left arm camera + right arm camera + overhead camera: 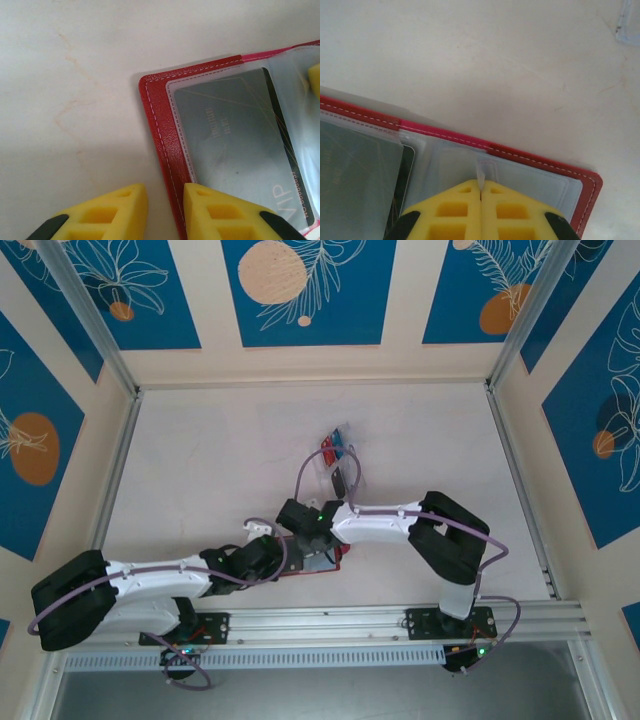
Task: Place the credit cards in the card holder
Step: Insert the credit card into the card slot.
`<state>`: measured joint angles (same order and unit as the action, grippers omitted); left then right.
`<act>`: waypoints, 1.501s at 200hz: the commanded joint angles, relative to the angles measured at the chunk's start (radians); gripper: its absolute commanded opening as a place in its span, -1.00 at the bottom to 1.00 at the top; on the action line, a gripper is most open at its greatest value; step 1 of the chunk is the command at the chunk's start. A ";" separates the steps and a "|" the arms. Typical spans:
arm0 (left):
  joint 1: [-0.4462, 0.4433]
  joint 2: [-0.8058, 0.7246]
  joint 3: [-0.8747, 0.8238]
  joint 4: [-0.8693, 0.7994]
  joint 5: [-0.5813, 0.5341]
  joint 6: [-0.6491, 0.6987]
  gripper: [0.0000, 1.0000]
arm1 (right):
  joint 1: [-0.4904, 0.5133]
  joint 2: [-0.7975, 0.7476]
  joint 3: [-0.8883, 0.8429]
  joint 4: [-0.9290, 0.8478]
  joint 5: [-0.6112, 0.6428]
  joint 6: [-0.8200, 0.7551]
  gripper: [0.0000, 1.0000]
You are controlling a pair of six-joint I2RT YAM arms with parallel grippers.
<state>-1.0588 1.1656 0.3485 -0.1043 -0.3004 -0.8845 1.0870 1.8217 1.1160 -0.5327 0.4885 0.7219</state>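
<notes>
Right gripper (481, 186): clenched, fingertips pressed together with a thin strip of clear sleeve (481, 175) pinched between them. That strip belongs to the card holder (535, 159), which lies open and flat on the tabletop (470, 60), red stitched cover down, plastic pockets up. Left gripper (165, 194): partly released, clear gap between the yellow fingers (110, 212). One finger sits on the bare tabletop just beside the holder, the other over its pocket, so the red cover edge runs through the gap (pressing down or only hovering, can't tell). Nothing is clamped by it. One dark card (235, 145) is already inside a pocket on the left gripper's side, "VIP" print readable through the plastic. The pocket under the right gripper looks clear. From the top camera, the card holder (318, 568) is near the front edge of the tabletop, between the two arms, with left gripper (262, 552) and right gripper (305, 530) both on it. Further back, well apart from the holder, is the clear tray (322, 462) with the remaining credit cards (337, 443), red and blue visible.
</notes>
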 commanded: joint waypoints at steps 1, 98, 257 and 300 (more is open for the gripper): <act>-0.012 0.013 -0.042 -0.071 0.033 -0.011 -0.46 | 0.006 0.005 -0.007 -0.075 0.031 0.019 -1.00; -0.021 0.050 -0.038 -0.030 0.046 -0.017 -0.46 | 0.026 -0.019 0.132 -0.117 -0.039 0.009 -1.00; -0.032 -0.130 -0.073 -0.163 -0.013 -0.060 -0.36 | -0.096 -0.172 0.014 0.215 -0.493 -0.015 -0.02; -0.031 -0.252 -0.089 -0.270 -0.042 -0.066 -0.26 | -0.116 -0.241 0.004 0.194 -0.487 -0.067 0.07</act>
<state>-1.0786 0.9619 0.2798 -0.2451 -0.3168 -0.9363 0.9810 1.6272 1.1419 -0.3309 0.0330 0.7040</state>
